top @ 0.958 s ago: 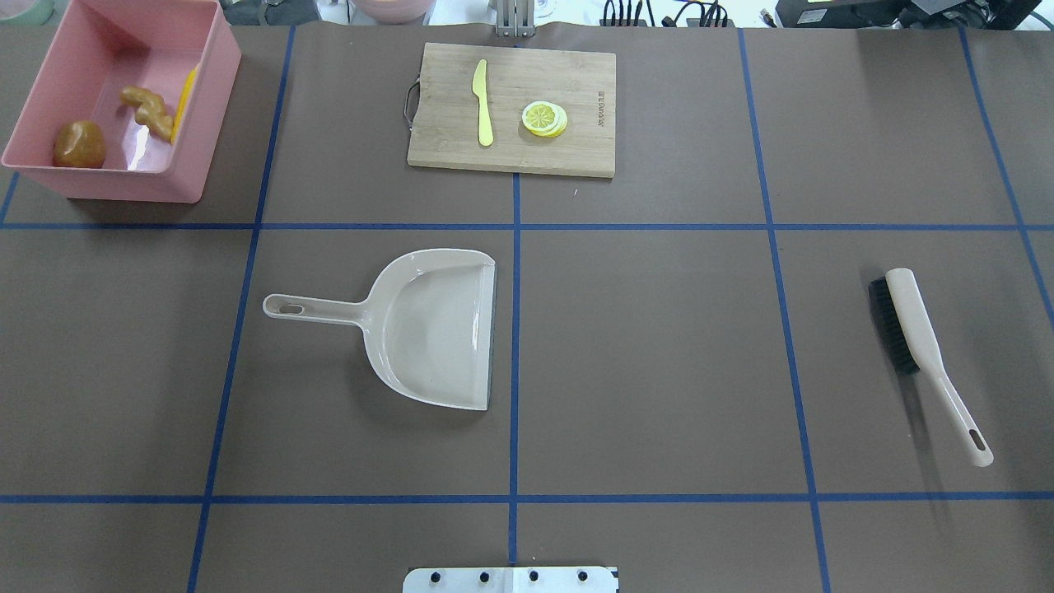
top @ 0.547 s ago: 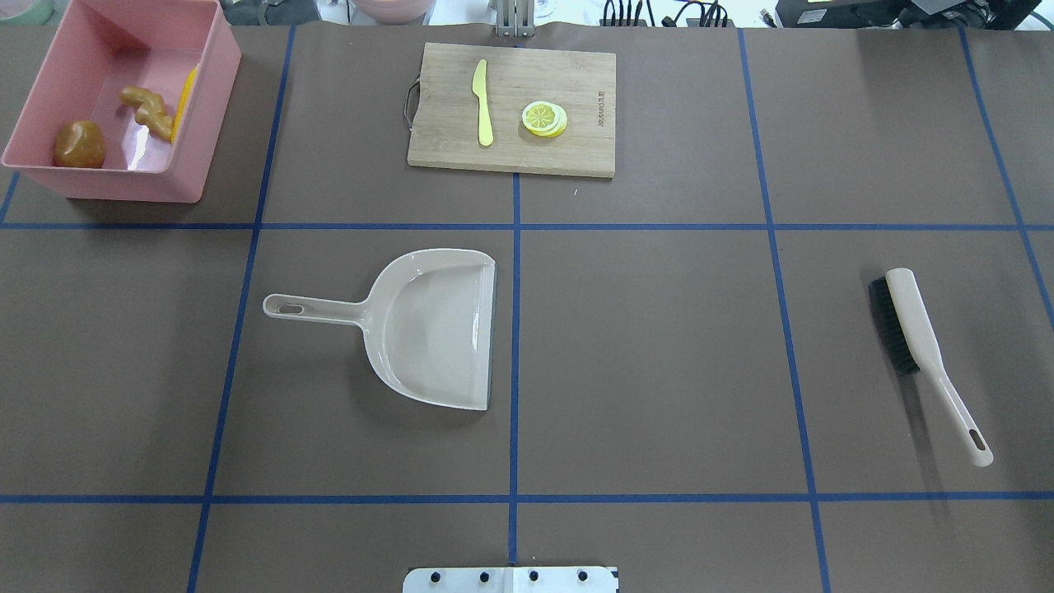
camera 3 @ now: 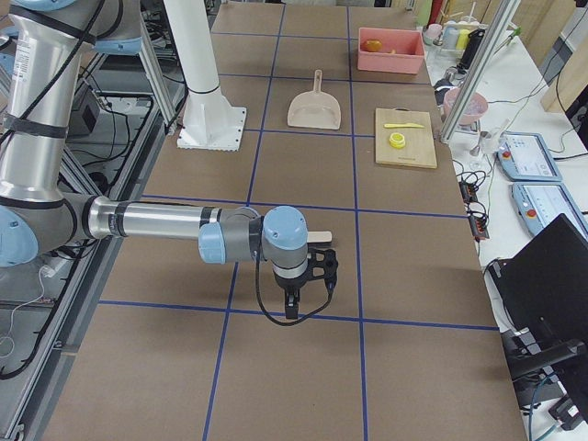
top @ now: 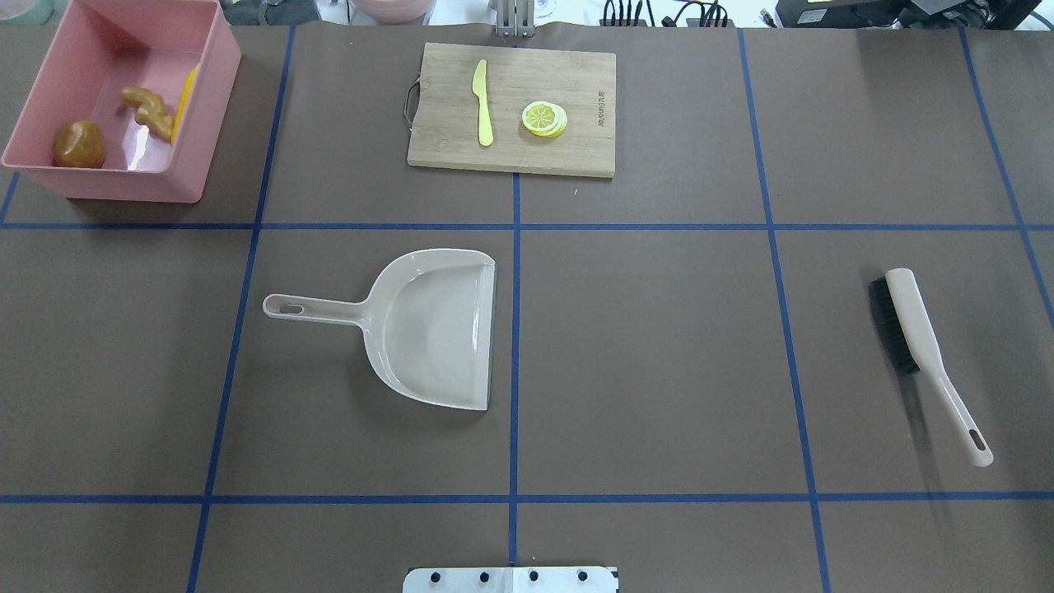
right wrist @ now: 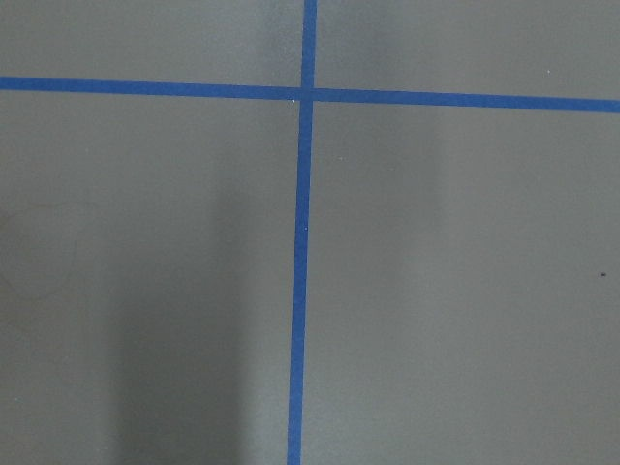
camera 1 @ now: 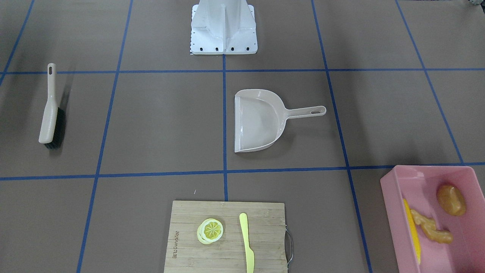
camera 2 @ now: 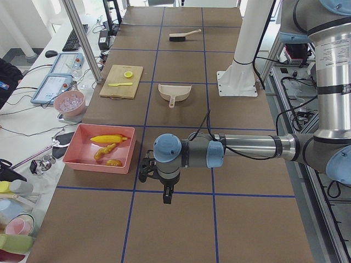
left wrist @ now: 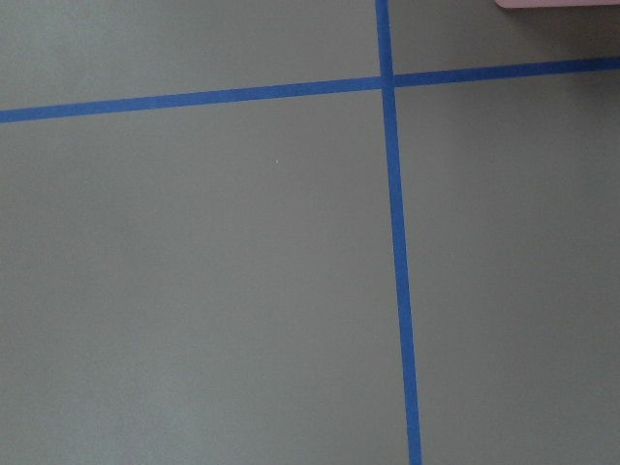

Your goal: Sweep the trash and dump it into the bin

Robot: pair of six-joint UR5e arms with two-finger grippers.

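We log the trash [top: 148,111] inside the bin [top: 123,185], nearer the left tool [camera 2: 164,193] than the right tool [camera 3: 294,301]; whether either is apart, we cannot tell.

Left arm [camera 2: 247,147], right arm [camera 3: 156,222] outstretched (jaws unclear)

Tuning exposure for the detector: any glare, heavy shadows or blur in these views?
Overhead exterior: white glare on the bin floor beside the ginger root, a thin highlight inside the dustpan, and a long soft shadow trailing from the brush. Right wrist-mounted: a broad dim shadow band on the table, left of centre. Left wrist-mounted: flat, even light, no glare. No obvious blur anywhere.
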